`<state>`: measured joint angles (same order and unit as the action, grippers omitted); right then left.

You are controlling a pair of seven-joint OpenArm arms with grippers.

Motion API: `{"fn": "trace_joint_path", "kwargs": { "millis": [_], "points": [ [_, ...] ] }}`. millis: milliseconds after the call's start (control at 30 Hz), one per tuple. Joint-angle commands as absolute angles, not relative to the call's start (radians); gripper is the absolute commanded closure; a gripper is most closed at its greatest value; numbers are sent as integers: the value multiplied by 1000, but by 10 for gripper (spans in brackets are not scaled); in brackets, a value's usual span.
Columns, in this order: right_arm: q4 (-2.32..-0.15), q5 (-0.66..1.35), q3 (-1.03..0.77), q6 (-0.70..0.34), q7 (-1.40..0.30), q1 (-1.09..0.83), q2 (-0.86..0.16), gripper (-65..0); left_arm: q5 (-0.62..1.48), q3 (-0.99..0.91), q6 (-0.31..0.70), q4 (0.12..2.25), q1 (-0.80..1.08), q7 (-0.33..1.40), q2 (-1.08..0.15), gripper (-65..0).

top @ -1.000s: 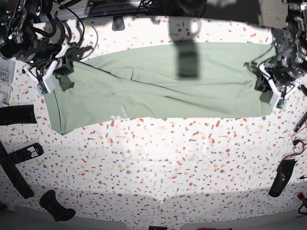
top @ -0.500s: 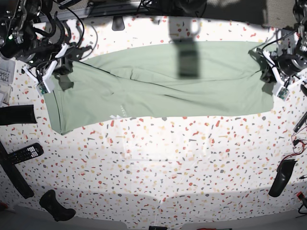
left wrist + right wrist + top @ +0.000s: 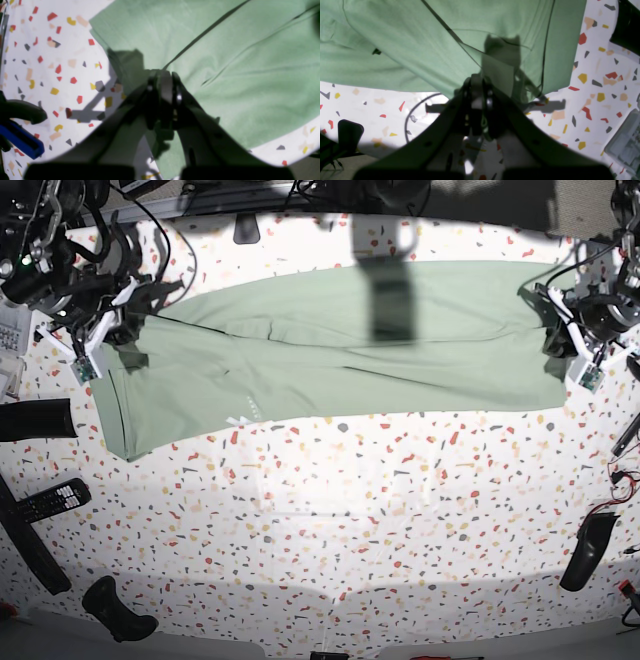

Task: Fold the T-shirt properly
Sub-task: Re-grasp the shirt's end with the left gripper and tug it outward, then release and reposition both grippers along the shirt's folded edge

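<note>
T-shirt (image 3: 340, 345), small unreadable white marking (image 3: 238, 421)

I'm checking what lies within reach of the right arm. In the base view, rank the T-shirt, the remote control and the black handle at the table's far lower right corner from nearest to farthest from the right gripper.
1. T-shirt: pinched in the right gripper, upper left.
2. Remote control: left edge, below that gripper.
3. Black handle: opposite side, lower right.
</note>
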<state>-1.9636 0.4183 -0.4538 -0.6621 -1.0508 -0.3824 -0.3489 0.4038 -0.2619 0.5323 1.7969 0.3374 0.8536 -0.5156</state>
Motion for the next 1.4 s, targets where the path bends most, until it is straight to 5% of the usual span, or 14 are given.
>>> {"fn": "trace_joint_path", "kwargs": {
  "millis": [0, 567, 667, 900, 1367],
  "points": [
    [-1981, 422, -460, -654, -1031, -377, -363, 0, 410, -269, 535, 1827, 330, 838, -533, 0],
    [-1981, 422, -460, -654, -1032, -377, -363, 0, 387, -269, 538, 1964, 384, 869, -533, 0],
    [-1981, 421, -460, -653, -1016, -377, -363, 0, 339, -269, 630, 1964, 402, 788, -533, 0],
    [-1981, 392, -460, -435, -986, -377, -363, 0, 341, -269, 698, 1964, 457, 791, -598, 0],
    [-1981, 377, -460, -418, -911, -377, -360, 0, 454, -269, 698, 1963, 498, 788, -682, 0]
  ]
}}
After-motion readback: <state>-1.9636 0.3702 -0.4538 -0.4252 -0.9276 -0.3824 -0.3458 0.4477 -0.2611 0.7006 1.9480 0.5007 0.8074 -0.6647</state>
